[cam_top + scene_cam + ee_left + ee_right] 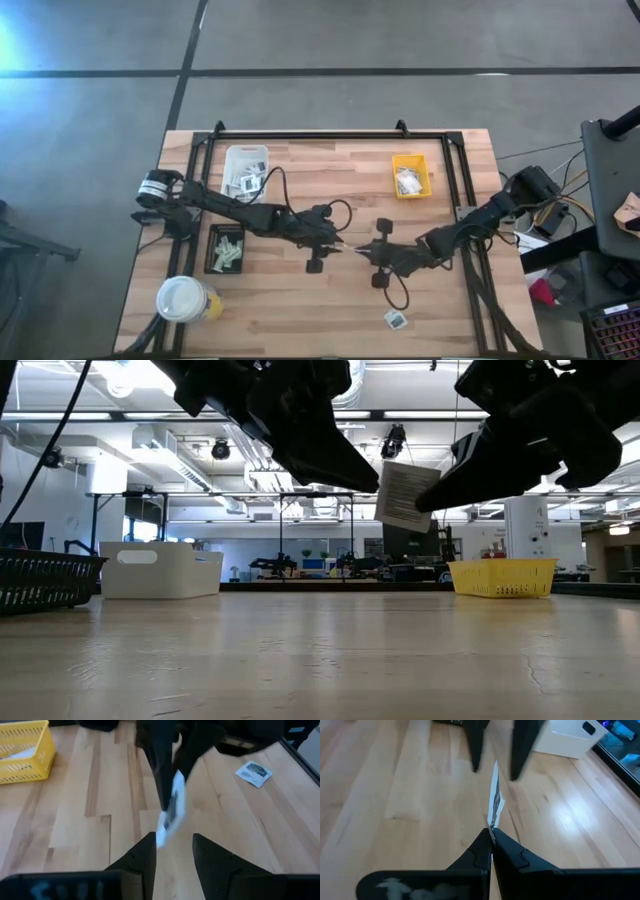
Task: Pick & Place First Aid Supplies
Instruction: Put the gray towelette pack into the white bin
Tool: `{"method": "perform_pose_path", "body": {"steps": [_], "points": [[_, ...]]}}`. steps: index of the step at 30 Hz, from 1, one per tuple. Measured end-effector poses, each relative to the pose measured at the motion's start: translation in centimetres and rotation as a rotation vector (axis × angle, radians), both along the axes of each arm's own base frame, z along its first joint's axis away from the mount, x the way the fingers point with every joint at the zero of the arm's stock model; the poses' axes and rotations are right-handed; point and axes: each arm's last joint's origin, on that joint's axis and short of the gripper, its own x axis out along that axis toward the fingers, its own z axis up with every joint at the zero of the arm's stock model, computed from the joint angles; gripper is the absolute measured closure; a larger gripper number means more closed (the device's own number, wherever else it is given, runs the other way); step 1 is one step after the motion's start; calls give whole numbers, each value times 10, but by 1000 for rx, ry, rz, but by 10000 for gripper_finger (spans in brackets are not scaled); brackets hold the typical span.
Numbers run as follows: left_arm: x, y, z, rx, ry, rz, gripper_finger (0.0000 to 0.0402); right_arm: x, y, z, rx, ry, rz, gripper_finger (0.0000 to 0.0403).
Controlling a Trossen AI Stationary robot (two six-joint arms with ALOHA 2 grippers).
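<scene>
Pale wood planks make up my worktop point(300, 300), framed by black rails. Nearest its front edge, a yellow cup with a white lid point(185, 298) stands at my left corner, and one white packet with a dark printed patch point(395, 319) lies flat toward my right.

Over the middle, both my arms meet above the surface. My right pincer point(491, 836) is pressed together on the edge of a flat white printed packet point(494, 795), holding it on edge in the air. My left pincer point(173, 840) has its fingers spread, one on each side of that same packet, not gripping it.

Just in front of my left arm sits a black tray point(224, 249) with pale pieces in it. Farther back, a white bin point(245, 170) holds several packets on my left, and a yellow basket point(411, 175) holds white packets on my right.
</scene>
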Motion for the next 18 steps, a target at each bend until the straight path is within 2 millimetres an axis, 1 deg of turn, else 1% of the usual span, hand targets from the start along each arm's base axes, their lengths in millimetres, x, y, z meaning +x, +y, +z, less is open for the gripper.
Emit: {"method": "perform_pose_path", "body": {"steps": [8,12,18], "points": [[1,0,1,-1,-17,0,280,5,1,2,3,-22,-8,394],[1,0,2,2,-21,-2,280,8,-2,6,21,-69,-33,394],[2,0,3,1,-35,-2,280,13,-8,8,70,-107,-74,394]]}}
